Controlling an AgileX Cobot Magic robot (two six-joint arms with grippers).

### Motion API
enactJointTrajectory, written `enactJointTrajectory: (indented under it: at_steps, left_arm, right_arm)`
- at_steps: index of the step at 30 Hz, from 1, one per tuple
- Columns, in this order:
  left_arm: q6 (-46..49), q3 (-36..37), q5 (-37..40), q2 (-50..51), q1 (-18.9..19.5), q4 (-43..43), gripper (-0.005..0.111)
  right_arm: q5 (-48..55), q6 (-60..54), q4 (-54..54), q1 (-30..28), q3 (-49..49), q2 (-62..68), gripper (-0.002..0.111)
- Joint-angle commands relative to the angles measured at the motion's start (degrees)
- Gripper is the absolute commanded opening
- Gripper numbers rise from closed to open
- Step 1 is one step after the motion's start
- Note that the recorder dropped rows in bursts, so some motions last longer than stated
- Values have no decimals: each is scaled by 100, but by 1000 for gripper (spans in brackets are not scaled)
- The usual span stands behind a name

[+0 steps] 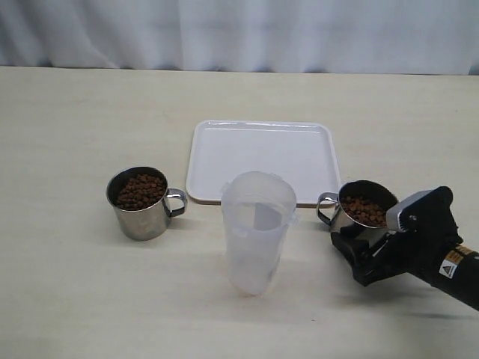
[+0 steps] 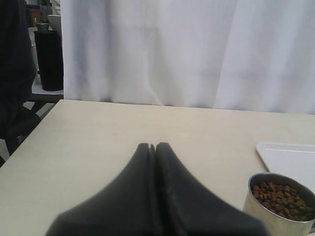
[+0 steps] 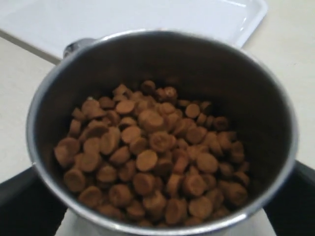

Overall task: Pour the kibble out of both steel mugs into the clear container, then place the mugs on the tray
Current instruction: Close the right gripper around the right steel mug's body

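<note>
Inside our right gripper (image 1: 358,247) sits a full steel mug (image 3: 221,73), squeezed tight.
Next we tip it over the clear container (image 1: 258,224) alongside; our left gripper (image 2: 152,147) is pinched together.

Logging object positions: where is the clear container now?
Exterior view, centre: the clear container stands upright, nearer the camera than the tray, between the left mug and right mug.

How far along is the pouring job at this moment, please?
Nothing looks finished: the clear container shows no kibble and the tray holds no mugs. In hand: the right gripper grips the right mug, full of kibble. Left: pouring that mug and the full left mug, which the shut left gripper has not touched, then traying both.
</note>
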Motion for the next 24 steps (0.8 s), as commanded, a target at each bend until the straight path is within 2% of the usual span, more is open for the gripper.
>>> enactJointTrajectory:
  at_steps: [1, 24]
  left_arm:
    - [-45, 18, -79, -16, 6, -11, 0]
    - [-45, 18, -39, -16, 6, -11, 0]
  right_arm:
    - [-100, 23, -48, -54, -27, 96, 108]
    - [-100, 93, -439, -54, -340, 108, 108]
